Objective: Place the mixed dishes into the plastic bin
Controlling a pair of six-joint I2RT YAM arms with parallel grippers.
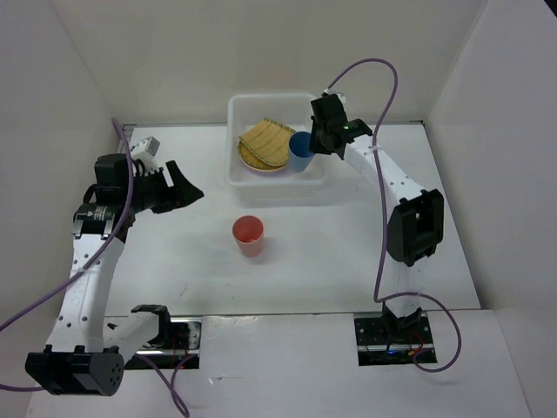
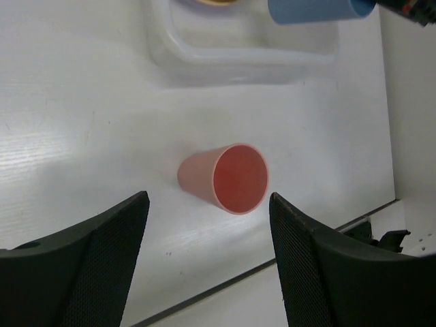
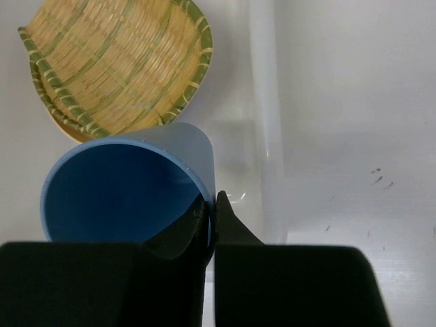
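The blue cup [image 3: 122,184] hangs in the near right corner of the plastic bin [image 1: 233,131], mouth toward the wrist camera. The right gripper [image 3: 211,208] is clamped on its wall, one finger inside the rim and one outside. Whether the cup's base touches the bin floor cannot be told.

Beside it on the left, also in the bin, lies a squarish yellow woven tray [image 1: 265,142] with green edging. It lies tilted on a second woven rim (seen best from the right wrist). The edge of an orange-yellow plate [image 1: 259,167] peeks out underneath.

The red cup [image 1: 249,235] stands upright and mouth up on the white table [image 1: 174,261]. It is in front of the bin and apart from it.

The left gripper [image 1: 187,185] hovers to the left of the red cup with its fingers spread wide, holding nothing. In its own wrist view the cup sits between and beyond the two black fingertips.
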